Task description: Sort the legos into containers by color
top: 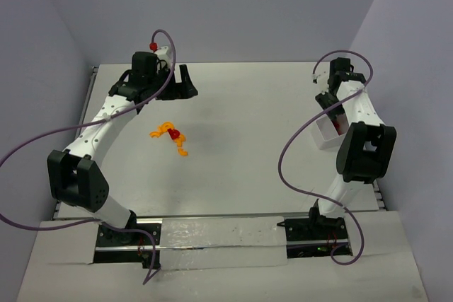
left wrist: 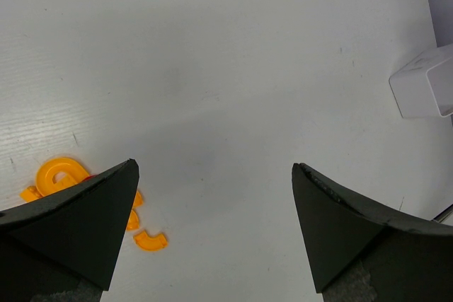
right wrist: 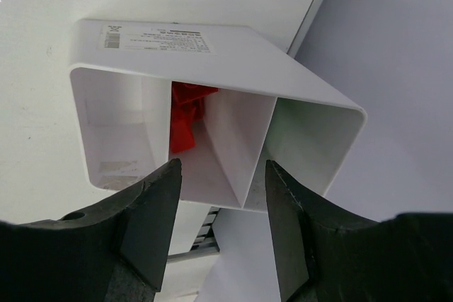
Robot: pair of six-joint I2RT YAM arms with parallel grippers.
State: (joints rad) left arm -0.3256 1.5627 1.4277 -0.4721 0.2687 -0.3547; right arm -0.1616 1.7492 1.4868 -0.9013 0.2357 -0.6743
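White tabletop [top: 248,104] under lilac walls [top: 212,5]; legos [top: 166,132] lie loose at 9 o'clock, several red bricks [right wrist: 185,114] already in the containers [right wrist: 233,54] at 3 o'clock; right tool [right wrist: 221,167] hangs above, jaws apart, empty; left tool [left wrist: 216,167] gapes wide; best lift straight, sparing thin sides.

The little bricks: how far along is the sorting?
Done: red bricks lie in one compartment of the white container. In hand: nothing; the right claw stands open over that container, the left claw open above the table. Left: orange bricks and one red brick loose on the table.
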